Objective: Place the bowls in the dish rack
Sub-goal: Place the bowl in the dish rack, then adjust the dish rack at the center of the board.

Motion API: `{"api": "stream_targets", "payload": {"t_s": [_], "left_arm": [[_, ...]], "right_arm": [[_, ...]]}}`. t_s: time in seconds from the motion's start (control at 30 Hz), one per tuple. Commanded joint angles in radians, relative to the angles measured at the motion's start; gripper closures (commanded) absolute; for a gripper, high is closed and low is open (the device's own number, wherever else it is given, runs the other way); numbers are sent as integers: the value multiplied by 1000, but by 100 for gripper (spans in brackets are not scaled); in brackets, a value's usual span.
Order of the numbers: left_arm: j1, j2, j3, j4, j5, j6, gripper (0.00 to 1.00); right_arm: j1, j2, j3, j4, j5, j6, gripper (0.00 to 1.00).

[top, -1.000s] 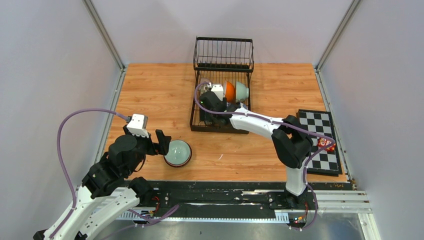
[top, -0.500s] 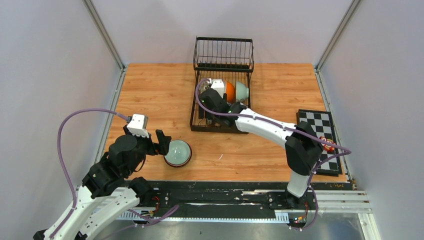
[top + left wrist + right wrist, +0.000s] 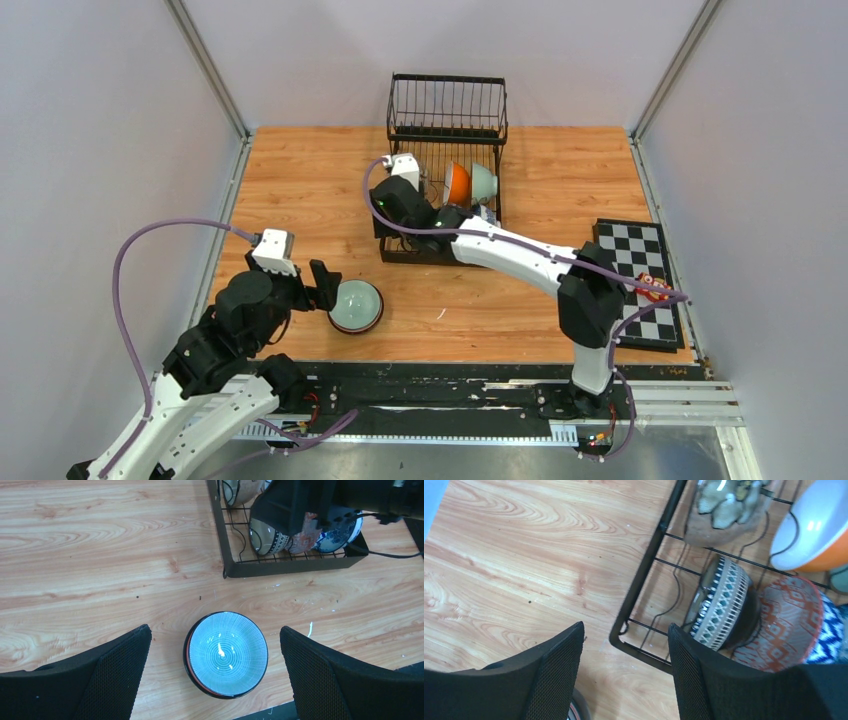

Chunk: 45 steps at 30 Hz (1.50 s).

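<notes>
left jaws wide near a pale bowl (image 3: 226, 655); right jaws parted, empty, over the dish rack (image 3: 643, 582).

A wooden surface (image 3: 320, 190) with a light grain is seen, enclosed by plain grey walls (image 3: 90, 150). A black-and-white checkered board (image 3: 628, 248) is laid flat near its right edge, and a small red object (image 3: 655, 288), partly hidden, is rested on it. A few white marks (image 3: 310, 628) are scattered on the wood.

Bowls (image 3: 724, 605) in rack (image 3: 295, 565) (pale bowl (image 3: 227, 653) outside)
</notes>
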Motion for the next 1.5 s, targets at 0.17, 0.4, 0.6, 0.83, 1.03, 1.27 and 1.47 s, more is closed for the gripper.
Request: {"api": "stream_targets", "payload": {"t_s": [0.17, 0.4, 0.6, 0.83, 1.03, 1.27, 1.47], "left_arm": [[0, -21, -11, 10, -17, 3, 0], [0, -23, -13, 12, -17, 3, 0], [-1, -24, -13, 12, -18, 3, 0], [0, -19, -13, 12, -17, 4, 0], [-1, -10, -12, 12, -19, 4, 0], [0, 2, -13, 12, -19, 3, 0], [0, 25, -9, 6, -28, -2, 0]], "right_arm": [[17, 212, 173, -81, -33, -31, 41], [17, 320, 285, -127, -44, -35, 45], [17, 393, 347, -160, -49, -44, 49], [14, 446, 385, -184, -44, -51, 54], [9, 466, 388, -191, -47, -56, 65], [11, 434, 345, -189, -59, -81, 97], [15, 359, 243, -162, -87, -127, 97]]}}
